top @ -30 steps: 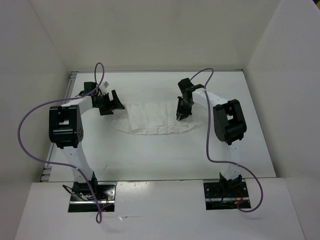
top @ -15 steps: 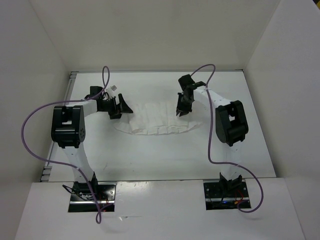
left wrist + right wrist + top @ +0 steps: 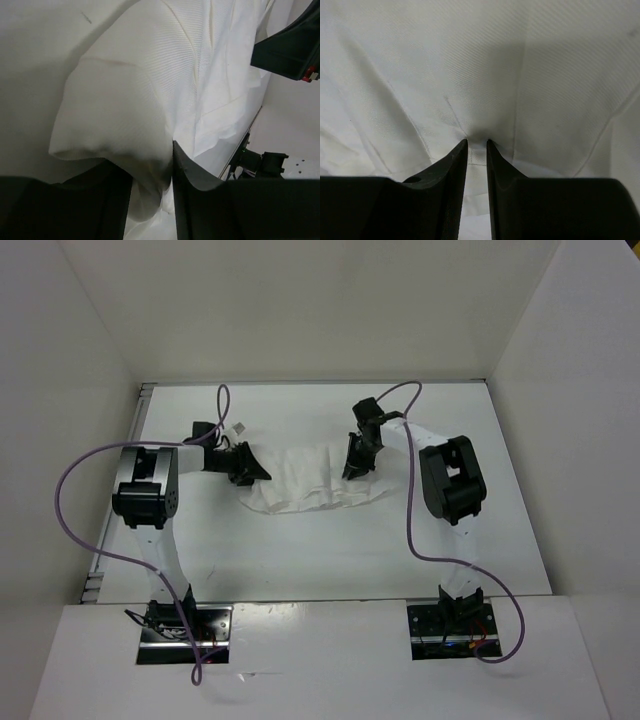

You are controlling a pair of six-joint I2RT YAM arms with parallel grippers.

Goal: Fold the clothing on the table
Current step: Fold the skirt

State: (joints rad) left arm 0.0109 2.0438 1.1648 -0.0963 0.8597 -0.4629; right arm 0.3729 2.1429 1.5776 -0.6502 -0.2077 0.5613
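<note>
From above, both black pincers stand out against the white cloth. The left pincer (image 3: 150,160) has a bulging fold wedged between its fingers, clamped on the clothing (image 3: 318,480) at its left end; the fingers' lower parts are cut off by the frame and the cloth below them falls into shadow. The right pincer (image 3: 476,141) has its fingers nearly together, over the creased cloth but not yet pinching it, at the garment's far right part. The clothing lies rumpled on the table (image 3: 300,550), a little beyond its middle, stretched between the two pincers, with its near edge curved; its fine ribbing shows only up close. In the left wrist view a black part with a red spot is cut off at the upper right, too partial to identify. A small white tag (image 3: 240,428) by the left wrist is too small to read. The table is plain matte white with a thin metal edge (image 3: 300,382) at the far side, shut in by upright white walls (image 3: 300,310); purple cables (image 3: 62,502) loop from each arm
</note>
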